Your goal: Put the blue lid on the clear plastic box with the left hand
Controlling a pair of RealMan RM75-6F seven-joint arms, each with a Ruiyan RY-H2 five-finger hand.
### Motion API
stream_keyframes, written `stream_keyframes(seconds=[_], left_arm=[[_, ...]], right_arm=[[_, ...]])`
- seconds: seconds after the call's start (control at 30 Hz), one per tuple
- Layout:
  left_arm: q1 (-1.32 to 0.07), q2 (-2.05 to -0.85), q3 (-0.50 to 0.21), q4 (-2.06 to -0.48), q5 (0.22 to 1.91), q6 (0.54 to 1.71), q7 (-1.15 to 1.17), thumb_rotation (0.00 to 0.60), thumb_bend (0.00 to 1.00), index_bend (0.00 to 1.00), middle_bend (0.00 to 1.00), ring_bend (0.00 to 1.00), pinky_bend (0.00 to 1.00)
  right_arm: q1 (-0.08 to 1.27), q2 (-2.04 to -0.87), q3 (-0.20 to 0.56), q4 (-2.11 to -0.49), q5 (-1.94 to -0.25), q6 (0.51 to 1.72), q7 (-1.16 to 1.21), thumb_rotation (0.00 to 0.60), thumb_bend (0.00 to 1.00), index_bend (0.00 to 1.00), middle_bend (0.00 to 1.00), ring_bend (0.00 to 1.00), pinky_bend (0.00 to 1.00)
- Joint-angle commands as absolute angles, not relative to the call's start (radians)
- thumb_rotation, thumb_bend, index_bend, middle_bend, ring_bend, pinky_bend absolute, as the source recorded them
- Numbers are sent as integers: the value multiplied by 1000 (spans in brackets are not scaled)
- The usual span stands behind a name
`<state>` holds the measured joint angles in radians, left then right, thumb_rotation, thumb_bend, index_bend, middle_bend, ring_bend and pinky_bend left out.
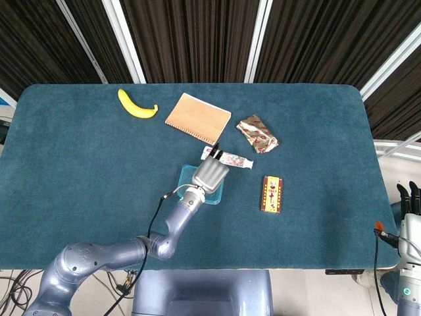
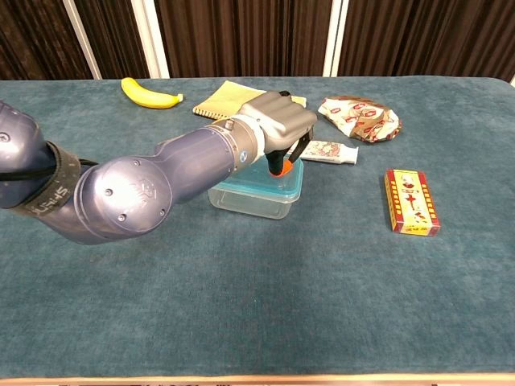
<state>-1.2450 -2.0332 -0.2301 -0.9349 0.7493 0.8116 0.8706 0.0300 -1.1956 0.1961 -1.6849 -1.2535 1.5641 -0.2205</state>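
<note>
tube (image 1: pixel 231 158) just beyond clear plastic box (image 2: pixel 251 199), blue lid (image 2: pixel 278 178) under left robot hand (image 2: pixel 280 122), grip unclear

Clear glossy plastic box (image 2: pixel 251 198) (matt napped cloth table (image 2: pixel 241 297)).

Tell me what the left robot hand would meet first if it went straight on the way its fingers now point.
Probably the small white printed tube lying just beyond the blue lid on the clear plastic box. The left robot hand points away from the robot, fingertips near the tube. Its height is unclear, so it might pass above.
</note>
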Motion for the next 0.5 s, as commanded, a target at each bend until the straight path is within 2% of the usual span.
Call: stream_keyframes(seconds=[0.03, 0.5], left_arm=[[-1242, -2026, -233, -953, 757, 823, 872, 600, 489, 678, 531, 135, 30], [-1196, -1872, -269, -1245, 805, 971, 894, 600, 488, 678, 530, 135, 30]], right_arm=[[30, -1196, 196, -1685, -1254, 1565, -221, 600, 296, 116, 29, 9, 0], [29, -1198, 194, -1684, -1264, 1572, -222, 600, 297, 116, 29, 9, 0]])
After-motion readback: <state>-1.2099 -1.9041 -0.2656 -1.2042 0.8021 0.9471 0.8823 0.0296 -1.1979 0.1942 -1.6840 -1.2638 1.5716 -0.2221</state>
